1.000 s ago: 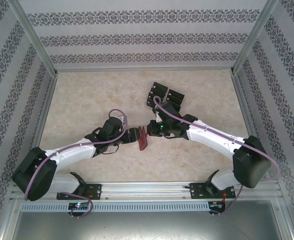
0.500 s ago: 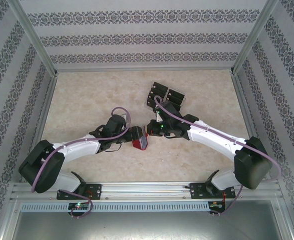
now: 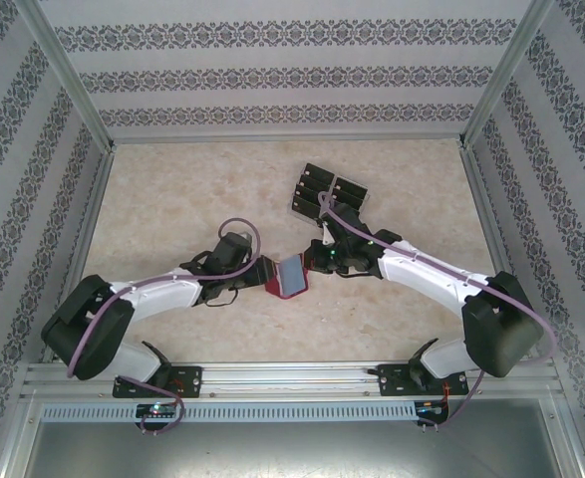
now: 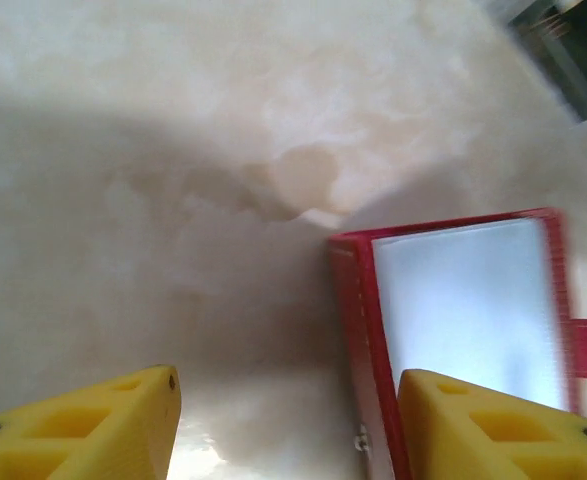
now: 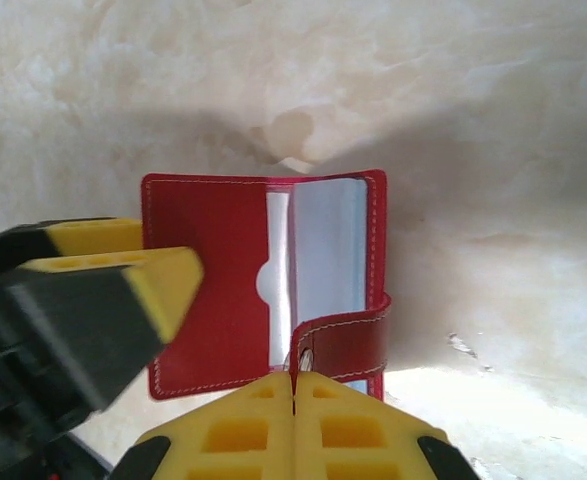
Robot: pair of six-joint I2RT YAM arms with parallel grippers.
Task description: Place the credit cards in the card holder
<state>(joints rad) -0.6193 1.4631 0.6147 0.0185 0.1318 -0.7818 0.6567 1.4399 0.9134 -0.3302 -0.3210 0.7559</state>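
The card holder [image 3: 290, 276] is a red wallet lying open at the table's middle, its grey-blue inside [image 5: 325, 265] facing up. My right gripper [image 5: 293, 380] is shut on the wallet's snap tab [image 5: 348, 338], which curls up from the right cover. From the other side, my left gripper [image 4: 288, 425] stands open. The wallet's red left edge [image 4: 358, 330] lies between its yellow fingers, close to the right fingertip [image 4: 473, 420]. That same gripper's finger [image 5: 123, 275] hangs over the left cover. The black credit cards [image 3: 312, 192] stand farther back, behind the right arm.
A clear slotted stand [image 3: 356, 201] at the back middle holds the cards. Patterned walls with metal posts [image 3: 73, 80] close in the table on three sides. Both arms meet at the middle; bare marbled tabletop [image 3: 172, 189] lies to the left.
The wallet has gone from edge-on and nearly closed to spread open, showing its grey-blue inside. The left gripper has lowered at it, its jaws narrowing. The right gripper still pinches the tab.
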